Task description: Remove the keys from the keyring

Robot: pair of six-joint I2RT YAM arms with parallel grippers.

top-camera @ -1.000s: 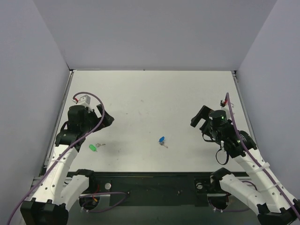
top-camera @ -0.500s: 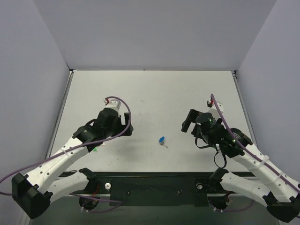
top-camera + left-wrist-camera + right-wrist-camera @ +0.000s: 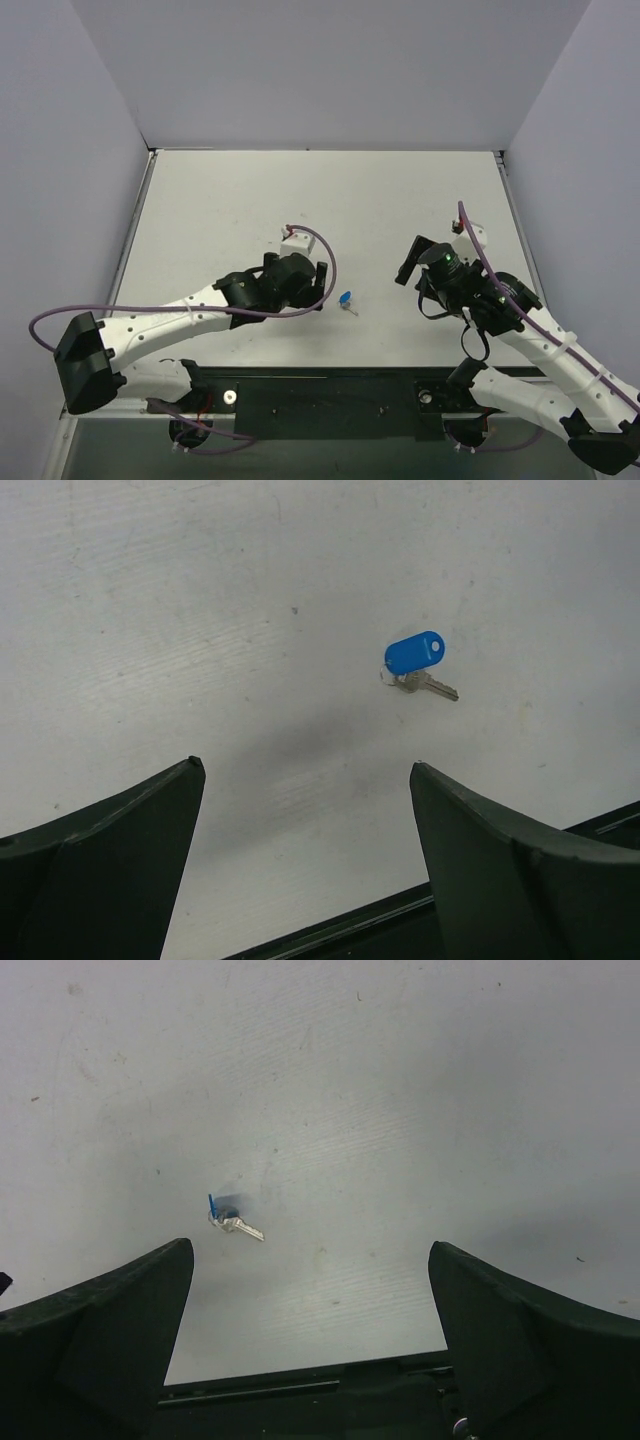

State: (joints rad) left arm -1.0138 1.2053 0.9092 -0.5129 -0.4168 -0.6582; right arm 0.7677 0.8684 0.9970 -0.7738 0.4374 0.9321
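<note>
You are seeing bare table (image 3: 250, 190) lying all round the keyring (image 3: 345, 297); the left gripper (image 3: 318, 287) is crowding its left side, the right gripper (image 3: 410, 262) standing well apart.

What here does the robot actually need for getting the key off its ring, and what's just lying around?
Needed: blue keyring tag; small silver key joined to it; left gripper and right gripper, both open.
Just around: white table; black rail at its near edge; grey walls.

1. keyring (image 3: 415, 652): a small bright blue oval tag with a thin ring at its lower-left end. It's lying loose on the white surface (image 3: 180, 600).
2. keys (image 3: 432, 685): just one tiny silver key, hooked on that ring and tucked against the tag. Its tip points roughly 4 o'clock.
</note>
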